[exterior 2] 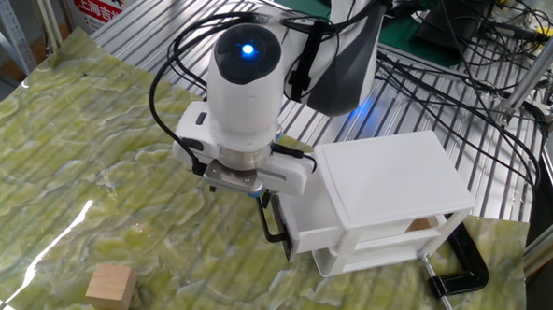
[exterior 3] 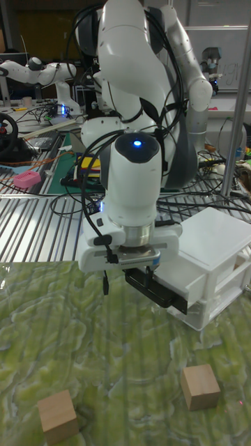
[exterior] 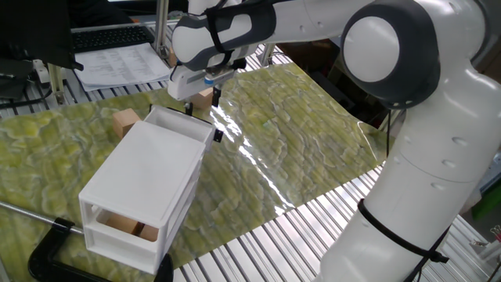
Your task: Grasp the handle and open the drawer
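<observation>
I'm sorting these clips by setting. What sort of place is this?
Most likely a robotics lab. A second robot arm stands in the background, cables trail across a metal-slatted bench, and a clamp pins the white cabinet down.

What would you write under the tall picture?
Robot gripper pulls the top drawer partly out of the white cabinet; two wooden cubes sit nearby.
</observation>
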Controlling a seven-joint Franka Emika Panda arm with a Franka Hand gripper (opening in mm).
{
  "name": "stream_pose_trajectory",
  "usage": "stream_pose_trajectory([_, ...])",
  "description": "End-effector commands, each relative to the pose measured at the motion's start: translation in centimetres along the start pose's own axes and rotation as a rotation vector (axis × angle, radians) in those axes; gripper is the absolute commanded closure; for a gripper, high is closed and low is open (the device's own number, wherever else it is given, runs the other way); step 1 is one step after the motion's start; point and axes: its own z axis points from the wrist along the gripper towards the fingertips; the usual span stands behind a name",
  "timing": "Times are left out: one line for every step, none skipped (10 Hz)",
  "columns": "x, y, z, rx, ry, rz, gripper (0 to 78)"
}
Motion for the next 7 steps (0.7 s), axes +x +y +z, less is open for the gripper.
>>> stream_pose_trajectory([-0.12,-0.35,-0.15,0.0,-0.002,0.001,0.2])
stream_pose_trajectory([-0.12,-0.35,-0.15,0.001,-0.002,0.003,0.2])
stream_pose_trajectory([-0.12,-0.35,-0.15,0.0,-0.002,0.008,0.2])
stream_pose_trajectory([-0.12,-0.35,-0.15,0.0,-0.002,0.018,0.2])
stream_pose_trajectory([-0.12,-0.35,-0.15,0.001,-0.009,0.036,0.2])
stream_pose_trajectory([-0.12,-0.35,-0.15,0.002,-0.009,0.053,0.2])
stream_pose_trajectory([-0.12,-0.35,-0.15,0.005,-0.002,0.067,0.2])
